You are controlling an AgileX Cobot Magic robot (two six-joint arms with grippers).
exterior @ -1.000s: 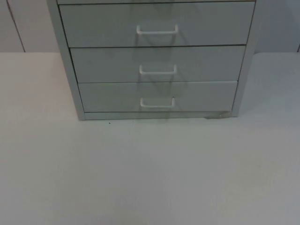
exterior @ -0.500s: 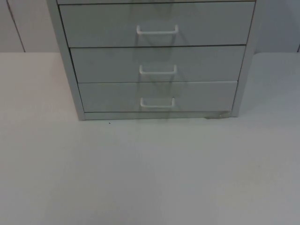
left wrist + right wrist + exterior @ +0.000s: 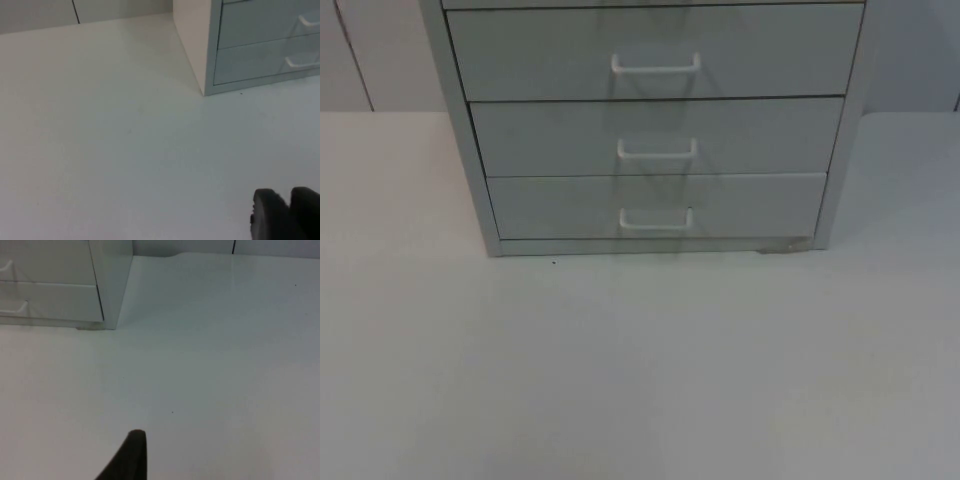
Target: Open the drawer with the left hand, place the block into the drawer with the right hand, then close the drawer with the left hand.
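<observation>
A grey cabinet (image 3: 460,150) stands at the back of the white table, its three drawers all pushed in. White handles mark the top drawer (image 3: 656,68), the middle drawer (image 3: 657,152) and the bottom drawer (image 3: 656,222). My left gripper (image 3: 287,215) hovers over bare table to the left of the cabinet (image 3: 197,45) and well in front of it. My right gripper (image 3: 131,455) hangs over bare table to the right of the cabinet (image 3: 114,285), also some way off. Both arms wait.
The white table top (image 3: 640,370) stretches wide in front of the cabinet and on both its sides. A grey partition wall (image 3: 40,12) with a dark seam closes the back.
</observation>
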